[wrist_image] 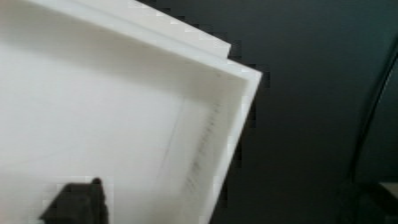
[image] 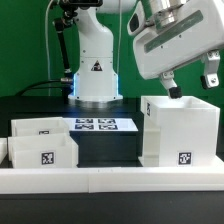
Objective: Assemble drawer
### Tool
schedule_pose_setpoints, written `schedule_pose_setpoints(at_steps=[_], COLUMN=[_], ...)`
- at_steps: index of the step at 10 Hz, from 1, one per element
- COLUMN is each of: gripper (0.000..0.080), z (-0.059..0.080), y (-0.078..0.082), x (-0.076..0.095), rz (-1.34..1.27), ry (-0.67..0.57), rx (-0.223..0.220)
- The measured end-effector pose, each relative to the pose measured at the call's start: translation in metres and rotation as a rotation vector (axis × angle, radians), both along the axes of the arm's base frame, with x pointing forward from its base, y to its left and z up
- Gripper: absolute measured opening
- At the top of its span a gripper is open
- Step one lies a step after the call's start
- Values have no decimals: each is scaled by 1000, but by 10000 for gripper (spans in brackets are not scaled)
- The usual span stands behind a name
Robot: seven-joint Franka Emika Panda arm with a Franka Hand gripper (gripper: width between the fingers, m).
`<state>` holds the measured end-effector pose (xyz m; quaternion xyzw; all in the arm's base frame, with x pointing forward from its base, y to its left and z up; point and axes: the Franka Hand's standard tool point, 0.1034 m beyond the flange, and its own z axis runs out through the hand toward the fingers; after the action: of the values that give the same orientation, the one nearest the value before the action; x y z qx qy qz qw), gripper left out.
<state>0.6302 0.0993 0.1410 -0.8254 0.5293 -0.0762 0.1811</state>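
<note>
As logged from the exterior view's left, the rear tray [image: 38, 127] and the front tray [image: 42, 153] were found close together, one behind the other, open sides up, well apart from the shell [image: 180, 130]. The marker board [image: 97, 125] was noted between trays and shell, set farther back. The shell was stood upright at the exterior view's right, just behind the border rail [image: 110, 178]. The hand [image: 190, 84] was hung just above its open top, fingers apart, nothing gripped. In the wrist view one finger [wrist_image: 71, 200] was seen near the rim [wrist_image: 222, 95].

Risk, as judged: were the descent off line, the rim would be struck and the shell shoved or tipped. Smooth plastic could also slip in a pinch.

The table [image: 110, 150] was recorded as black, matte and sparsely occupied. The room was recorded as green-backed, with the arm's white base [image: 97, 70] behind the marker board.
</note>
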Motion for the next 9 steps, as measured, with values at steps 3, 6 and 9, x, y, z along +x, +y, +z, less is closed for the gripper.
schedule_pose_setpoints(at_steps=[3, 6, 9], gripper=[649, 649, 649], z=[-2, 5, 14], y=[0, -22, -31], x=[-1, -8, -4], rz=[71, 480, 757], ry=[-10, -9, -39], rx=[-26, -170, -245])
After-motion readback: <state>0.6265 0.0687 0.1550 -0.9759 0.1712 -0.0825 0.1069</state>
